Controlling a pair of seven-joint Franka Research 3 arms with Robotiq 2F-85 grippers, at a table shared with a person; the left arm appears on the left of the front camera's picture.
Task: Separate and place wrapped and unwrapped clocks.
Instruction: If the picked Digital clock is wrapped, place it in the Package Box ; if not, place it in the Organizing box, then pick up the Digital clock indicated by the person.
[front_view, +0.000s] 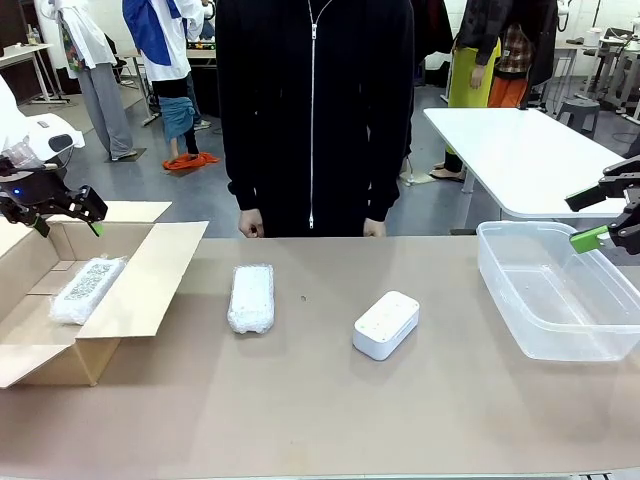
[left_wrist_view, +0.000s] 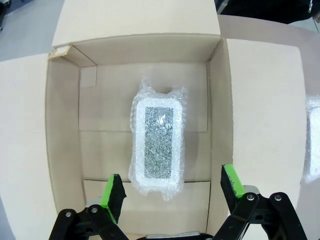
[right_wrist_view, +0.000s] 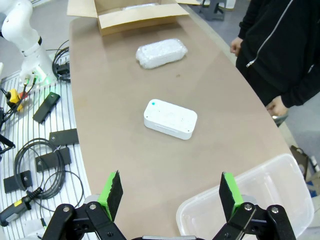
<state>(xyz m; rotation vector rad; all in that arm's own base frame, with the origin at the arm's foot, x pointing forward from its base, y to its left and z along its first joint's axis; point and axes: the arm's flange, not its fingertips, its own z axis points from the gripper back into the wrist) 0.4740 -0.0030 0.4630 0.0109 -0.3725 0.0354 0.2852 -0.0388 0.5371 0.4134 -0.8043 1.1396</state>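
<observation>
Left hand (left_wrist_view: 171, 175): jaws wide apart, nothing held. It hovers over the open cardboard box (front_view: 150, 270) at the left end of the surface (front_view: 320, 420). Directly below lies the boxed wrapped clock (left_wrist_view: 159, 145), flat on the box floor, its long axis running between the two fingers rather than across them.

Right hand (front_view: 588, 218): also spread wide and empty, hanging above the far right part of the clear plastic bin (front_view: 560, 345). The bin holds nothing that I can see.

Outward from the left hand: the loose wrapped clock (front_view: 250, 297) lies toward the middle of the surface, past the box's right flap, which is folded outward at a slant between box and clock. Its long axis points away from the robot, toward the person (front_view: 315, 110). The left arm is clearly the nearer one.

Outward from the right hand: the bare clock (front_view: 386, 324) sits left of the bin, near it but apart, its long axis slanted toward the far right. The right arm is nearer.

Judgement: one wrapped clock is sorted, two clocks remain. For the loose wrapped clock, the left hand would travel right over the flap and close across the short sides.

Room: there is open surface all round both clocks, which are well apart. The person's hands (front_view: 250, 225) hang at the far edge, back from the clocks. Box walls and bin rim are the only edges to clear.
</observation>
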